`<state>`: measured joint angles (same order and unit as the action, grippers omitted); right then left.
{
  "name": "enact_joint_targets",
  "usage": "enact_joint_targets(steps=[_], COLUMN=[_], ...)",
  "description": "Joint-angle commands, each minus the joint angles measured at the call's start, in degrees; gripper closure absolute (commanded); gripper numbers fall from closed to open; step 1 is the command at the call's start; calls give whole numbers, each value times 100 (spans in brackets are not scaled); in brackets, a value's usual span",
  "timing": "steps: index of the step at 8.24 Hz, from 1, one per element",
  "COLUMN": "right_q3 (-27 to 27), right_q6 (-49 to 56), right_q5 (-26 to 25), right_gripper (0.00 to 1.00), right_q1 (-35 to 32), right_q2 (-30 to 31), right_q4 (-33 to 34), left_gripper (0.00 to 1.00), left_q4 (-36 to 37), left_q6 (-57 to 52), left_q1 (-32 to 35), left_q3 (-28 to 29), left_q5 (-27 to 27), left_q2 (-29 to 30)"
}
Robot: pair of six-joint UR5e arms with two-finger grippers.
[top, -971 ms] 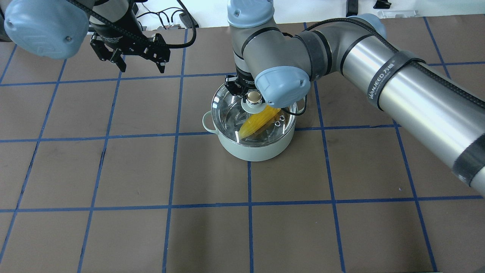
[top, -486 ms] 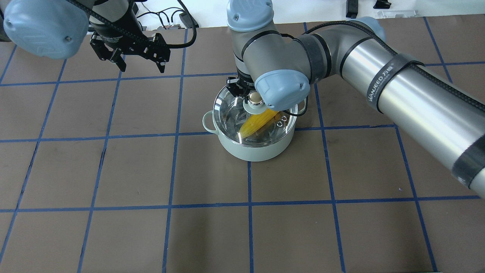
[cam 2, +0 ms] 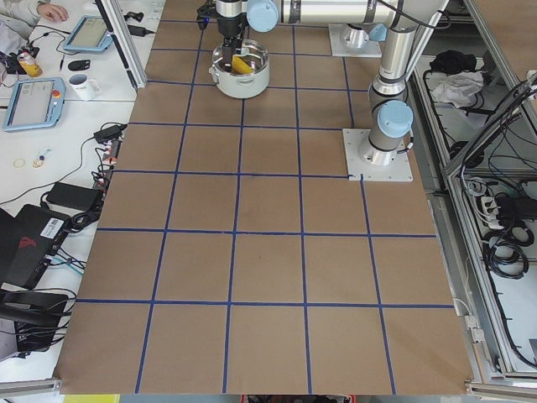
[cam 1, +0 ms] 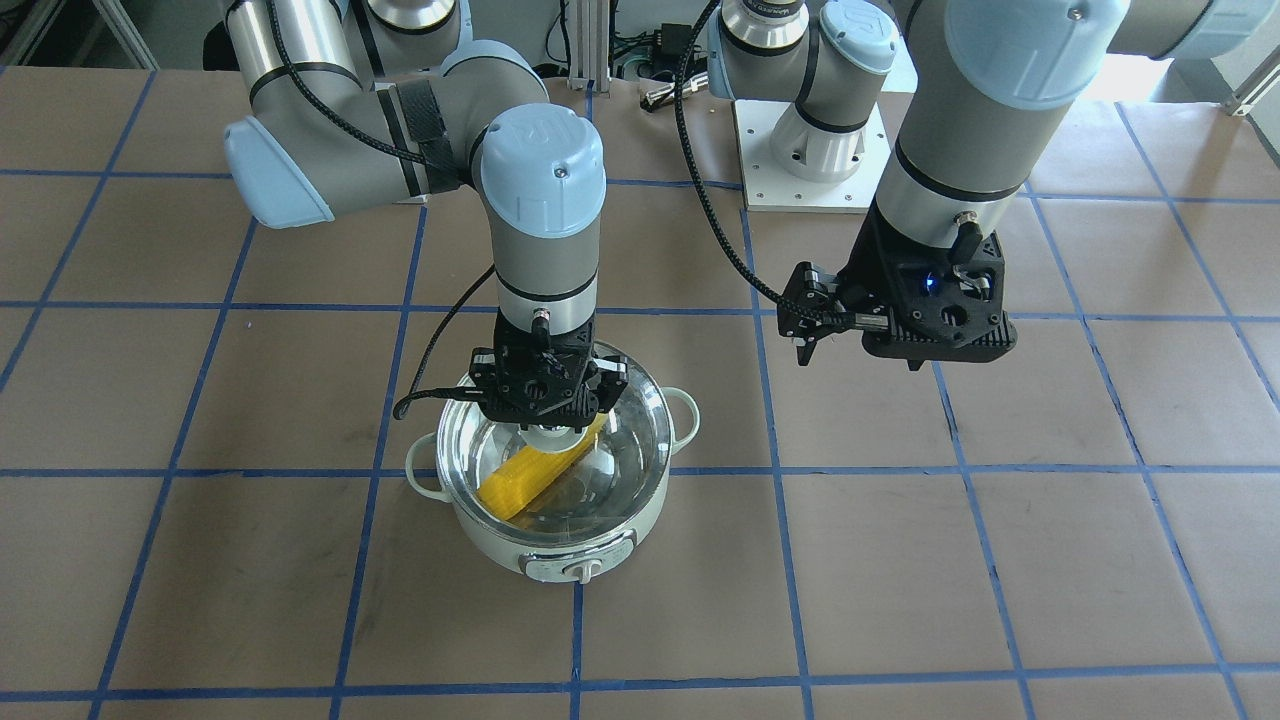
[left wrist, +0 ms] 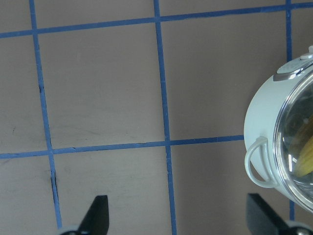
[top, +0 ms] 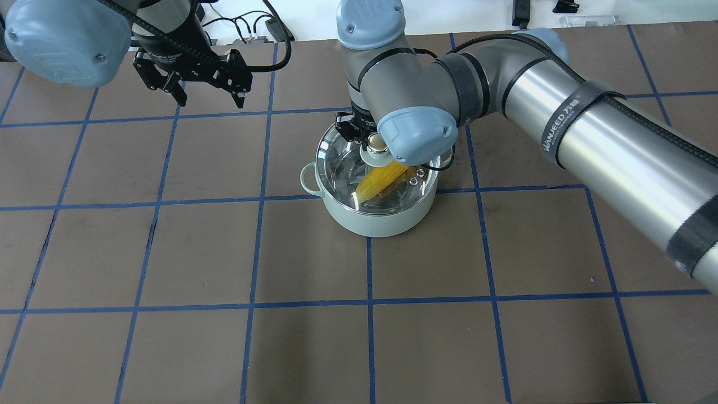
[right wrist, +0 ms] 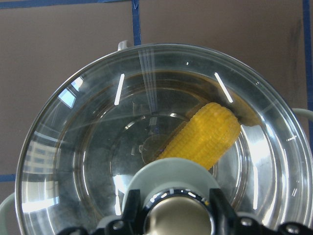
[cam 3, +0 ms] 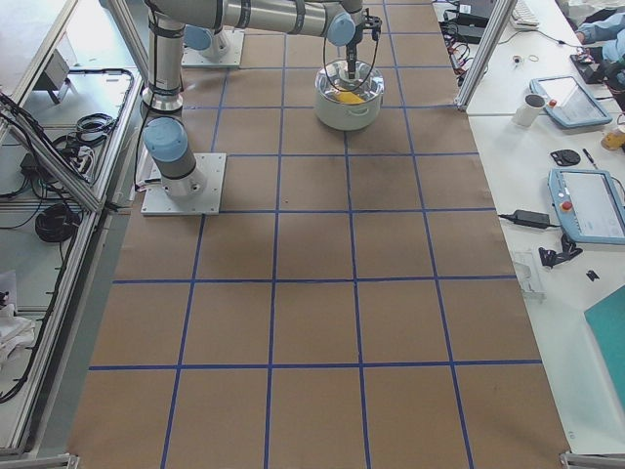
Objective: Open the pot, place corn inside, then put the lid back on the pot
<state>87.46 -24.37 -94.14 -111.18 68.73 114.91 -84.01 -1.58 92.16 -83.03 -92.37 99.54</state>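
The mint-green pot (top: 381,221) stands mid-table, its knob facing the far side (cam 1: 585,570). The yellow corn (top: 381,180) lies slantwise inside it, seen through the glass in the right wrist view (right wrist: 205,134). The clear lid (top: 342,163) covers the pot's mouth; I cannot tell whether it sits fully on the rim. My right gripper (top: 371,143) stands straight over it, shut on the lid's knob (right wrist: 178,220). My left gripper (top: 207,101) is open and empty, hovering off the pot's left side (left wrist: 259,117).
The table is brown paper with a blue tape grid (top: 252,202). The right arm's wrist (top: 415,129) hangs over the pot's back edge. Cables lie beyond the far table edge (top: 252,28).
The lid has hardly moved, and neither has the right gripper. The left arm has not moved.
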Motion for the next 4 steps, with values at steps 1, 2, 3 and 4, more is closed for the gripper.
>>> enact_joint_targets(steps=[1,2,3,4], right_q3=[60,60,52,26], right_q6=[3,3,55,55], right_q5=[1,-7,-7,1], right_gripper=[69,1,0,0], right_q1=[0,0,17,18], right_q2=[-8,0,53,140], right_q4=[76,85,58,32], left_gripper=[0,0,0,0], left_q4=[-1,-1,-1,-1], left_q6=[0,0,0,0], left_q1=[4,4,4,13], left_q3=[6,6,6,6], left_q5=[-17,-26,-26,-26], left_q2=[-4,-4,-4,-4])
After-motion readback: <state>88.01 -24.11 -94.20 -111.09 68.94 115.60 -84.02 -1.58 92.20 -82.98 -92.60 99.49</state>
